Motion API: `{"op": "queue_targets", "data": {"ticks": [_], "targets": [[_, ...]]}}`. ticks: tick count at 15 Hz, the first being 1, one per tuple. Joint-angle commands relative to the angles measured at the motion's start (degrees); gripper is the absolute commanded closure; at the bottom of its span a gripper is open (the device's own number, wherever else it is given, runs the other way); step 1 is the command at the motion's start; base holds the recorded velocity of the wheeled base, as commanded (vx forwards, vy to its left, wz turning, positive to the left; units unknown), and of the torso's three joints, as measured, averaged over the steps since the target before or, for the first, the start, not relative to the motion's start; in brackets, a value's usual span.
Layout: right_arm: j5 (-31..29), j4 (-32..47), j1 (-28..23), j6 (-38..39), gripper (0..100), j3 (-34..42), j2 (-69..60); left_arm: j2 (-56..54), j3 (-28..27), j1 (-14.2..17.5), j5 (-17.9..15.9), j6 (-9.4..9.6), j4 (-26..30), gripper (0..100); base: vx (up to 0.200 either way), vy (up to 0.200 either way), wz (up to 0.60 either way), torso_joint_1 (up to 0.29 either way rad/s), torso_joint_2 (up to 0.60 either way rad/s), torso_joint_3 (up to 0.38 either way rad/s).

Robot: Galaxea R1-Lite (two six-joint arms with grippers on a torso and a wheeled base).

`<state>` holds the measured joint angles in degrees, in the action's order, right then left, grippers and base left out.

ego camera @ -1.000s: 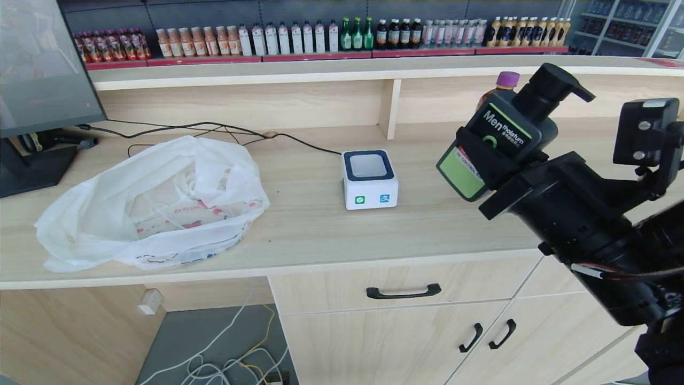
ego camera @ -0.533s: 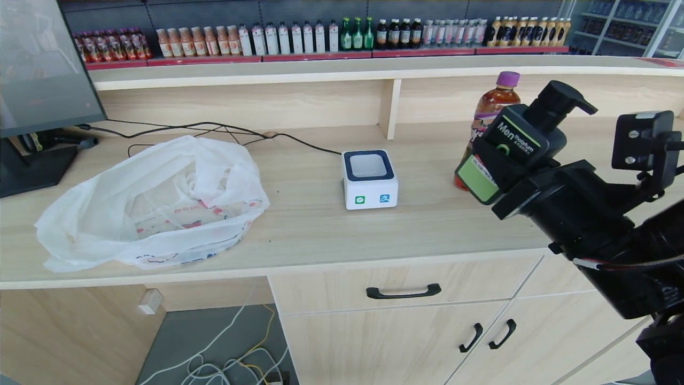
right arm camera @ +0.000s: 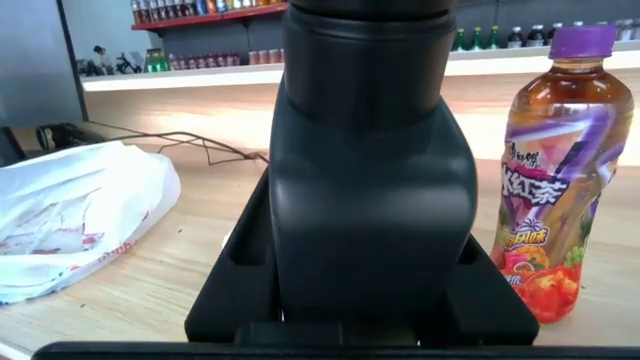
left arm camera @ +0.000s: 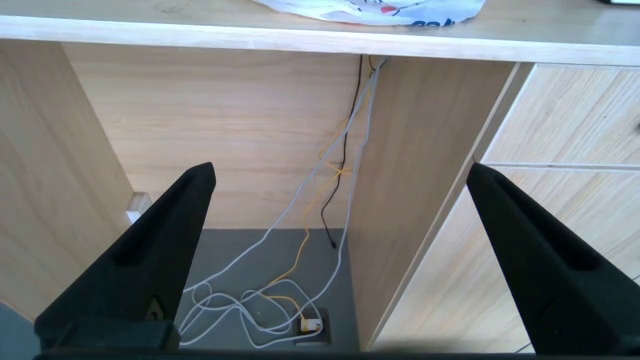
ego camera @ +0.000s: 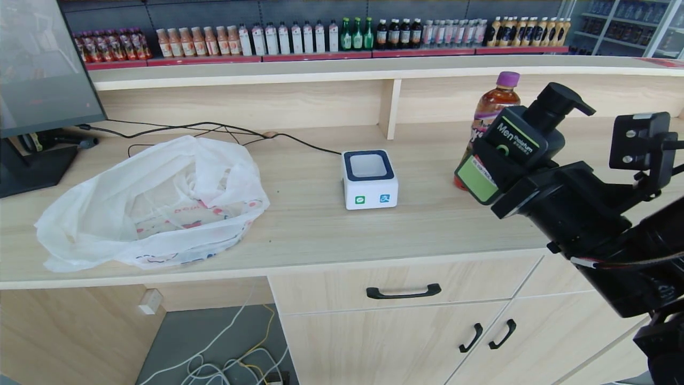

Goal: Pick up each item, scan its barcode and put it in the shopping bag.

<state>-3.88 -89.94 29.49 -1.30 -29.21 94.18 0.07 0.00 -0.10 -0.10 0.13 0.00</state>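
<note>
A second ago I held the pump bottle point(ego camera: 513, 140) higher and nearer the scanner point(ego camera: 369, 178). Since then my right hand point(ego camera: 513, 171) has sunk and drawn back to the right, uncovering the tea bottle point(ego camera: 494, 109) that stands behind it. For the last half-second it has barely stirred. The hand is clamped round the bottle's body, which hangs tilted above the right end of the surface point(ego camera: 320, 230), pump uppermost, green base toward the scanner. I judge the scan is yet to come.

The scanner stands mid-surface, well apart from my load, and the shopping bag point(ego camera: 155, 200) lies open beyond it to the left. The tea bottle, just beside my load, is what I could knock. My left hand point(left arm camera: 340, 175) hangs higher than the surface's edge, fingers wide.
</note>
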Motion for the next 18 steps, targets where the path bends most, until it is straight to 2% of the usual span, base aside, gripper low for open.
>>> {"op": "queue_targets", "data": {"ticks": [1,18], "targets": [[0.0,-0.1,-0.1,0.2,100,-0.1,0.3,0.0,0.0,0.0,0.0,0.04,0.0,0,0.000,0.000,0.00,0.000,0.00,0.000],[-0.2,-0.1,-0.6,0.9,100,-0.1,0.8,0.0,0.0,0.0,0.0,-0.22,0.0,0,0.000,0.200,0.00,0.004,0.00,0.003]]}}
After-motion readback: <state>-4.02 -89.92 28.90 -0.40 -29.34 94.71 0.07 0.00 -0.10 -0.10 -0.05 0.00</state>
